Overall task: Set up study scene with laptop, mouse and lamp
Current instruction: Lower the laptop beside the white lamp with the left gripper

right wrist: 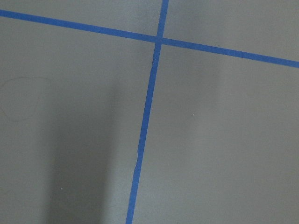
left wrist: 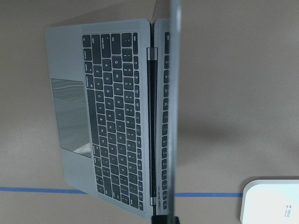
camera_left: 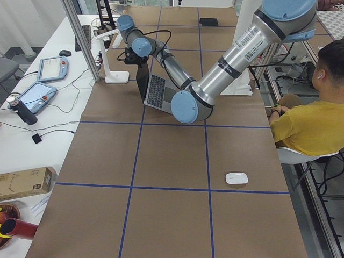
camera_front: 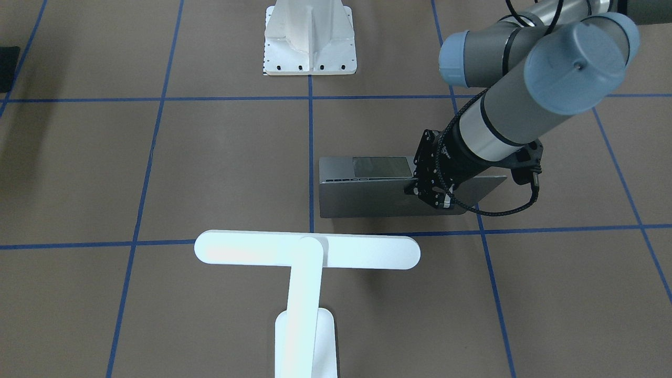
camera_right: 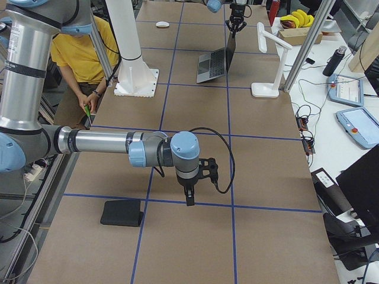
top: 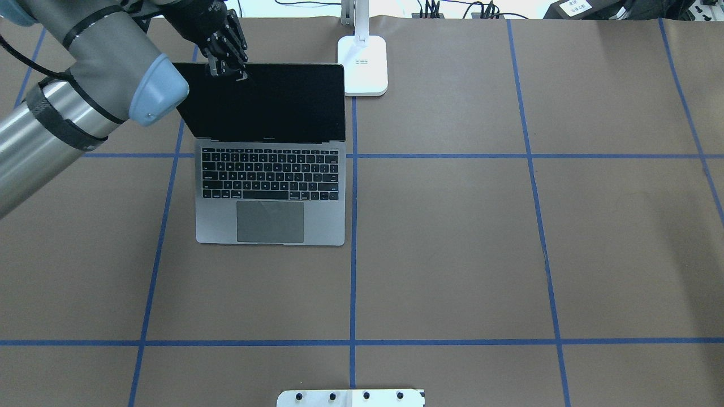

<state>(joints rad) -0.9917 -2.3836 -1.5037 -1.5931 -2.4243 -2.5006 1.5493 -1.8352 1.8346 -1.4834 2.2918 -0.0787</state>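
Two fingers of the left pincer (top: pixel 233 70) pinch the top edge of the laptop (top: pixel 270 192) lid near its middle, and the screen stands about upright. The laptop sits at 10 o'clock on the surface (top: pixel 452 254) in the overhead view, with the lamp (top: pixel 363 65) base just at 1 o'clock of it. To open it well, I judge the wrist should follow the hinge's arc and tilt the lid slightly past upright without dragging the base. The mouse (camera_left: pixel 236 178) lies well apart, at 5 o'clock of the laptop in the left side view. Whether the right pincer (camera_right: pixel 189 194) is wide or narrow, I cannot tell.
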